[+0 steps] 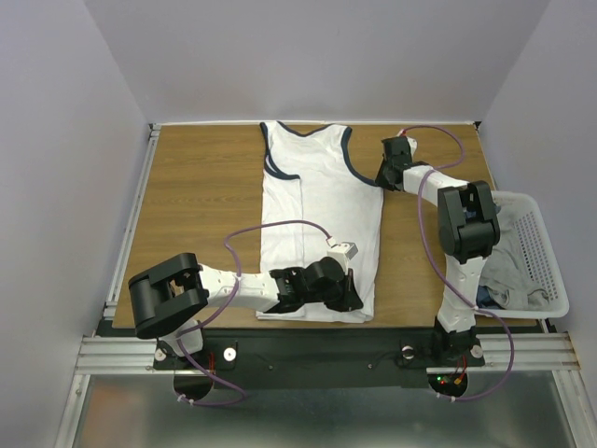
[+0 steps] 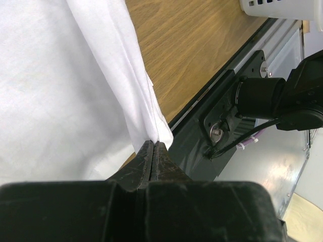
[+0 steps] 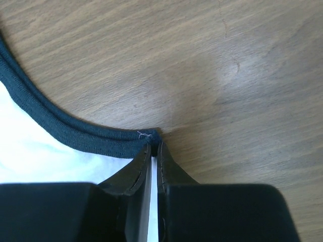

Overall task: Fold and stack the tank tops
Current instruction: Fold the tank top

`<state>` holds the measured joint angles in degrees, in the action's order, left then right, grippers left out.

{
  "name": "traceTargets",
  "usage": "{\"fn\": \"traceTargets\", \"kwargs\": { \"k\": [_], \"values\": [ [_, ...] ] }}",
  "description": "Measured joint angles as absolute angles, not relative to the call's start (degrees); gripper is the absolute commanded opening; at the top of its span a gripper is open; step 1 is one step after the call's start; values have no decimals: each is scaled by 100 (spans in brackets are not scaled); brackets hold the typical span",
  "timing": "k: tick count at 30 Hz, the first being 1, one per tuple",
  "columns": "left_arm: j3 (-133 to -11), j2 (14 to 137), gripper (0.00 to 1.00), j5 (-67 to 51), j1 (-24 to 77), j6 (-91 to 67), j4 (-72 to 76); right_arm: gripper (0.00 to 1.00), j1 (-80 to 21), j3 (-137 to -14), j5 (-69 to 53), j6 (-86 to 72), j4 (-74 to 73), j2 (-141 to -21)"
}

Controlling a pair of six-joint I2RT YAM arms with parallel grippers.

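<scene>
White soft tank top point(image 1: 322, 201) lies flat on the wood-grain table point(image 1: 196, 187); left gripper point(image 2: 153, 147) pinches its folded hem corner, right gripper point(image 3: 153, 147) nips its ribbed navy armhole edge point(image 3: 75, 132), jaws nearly together

The top point(image 1: 317, 224) was white, with its neck and armholes edged in navy. In the right wrist view that edging read as a dark teal-blue ribbed band. The table point(image 1: 196, 205) was warm brown wood with darker streaks of grain. The basket point(image 1: 539, 245) was white, its wall patterned with a grid of small holes, and grey cloth point(image 1: 508, 269) showed inside it. The arms point(image 1: 233, 285) were white with black joints. The left gripper point(image 2: 154, 147) and right gripper point(image 3: 154, 148) were black. The cables point(image 1: 280, 223) were purple, the rail point(image 1: 112, 353) silver, and the walls point(image 1: 326, 56) pale lilac-grey.
</scene>
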<state>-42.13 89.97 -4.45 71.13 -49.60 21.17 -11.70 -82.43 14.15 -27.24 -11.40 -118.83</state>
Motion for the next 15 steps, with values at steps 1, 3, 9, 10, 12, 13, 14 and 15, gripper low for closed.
{"fn": "traceTargets", "kwargs": {
  "k": [1, 3, 9, 10, 12, 13, 14, 15],
  "values": [
    [-4213, 8997, 0, -445, 7113, -4960, 2117, 6, -1170, -8243, 1420, -2724, -1140, -11883],
    [-4213, 8997, 0, -445, 7113, -4960, 2119, 4, -1170, -8243, 1422, -2729, -1138, -11883],
    [-4134, 8903, 0, -434, 7113, -4963, 2163, 0, -1170, -8243, 1455, -2768, -1142, -11845],
    [-4099, 8862, 0, -427, 7113, -4963, 2171, 0, -1170, -8243, 1455, -2773, -1144, -11828],
    [-4014, 8755, 0, -410, 7113, -4969, 2178, 0, -1170, -8243, 1452, -2794, -1149, -11751],
    [-3979, 8711, 0, -397, 7113, -4982, 2182, 0, -1170, -8243, 1450, -2812, -1151, -11710],
    [-3940, 8670, 0, -386, 7113, -4991, 2191, 0, -1170, -8243, 1448, -2827, -1149, -11664],
    [-3903, 8624, 0, -368, 7113, -5002, 2198, 0, -1173, -8243, 1446, -2836, -1151, -11616]
  ]
}}
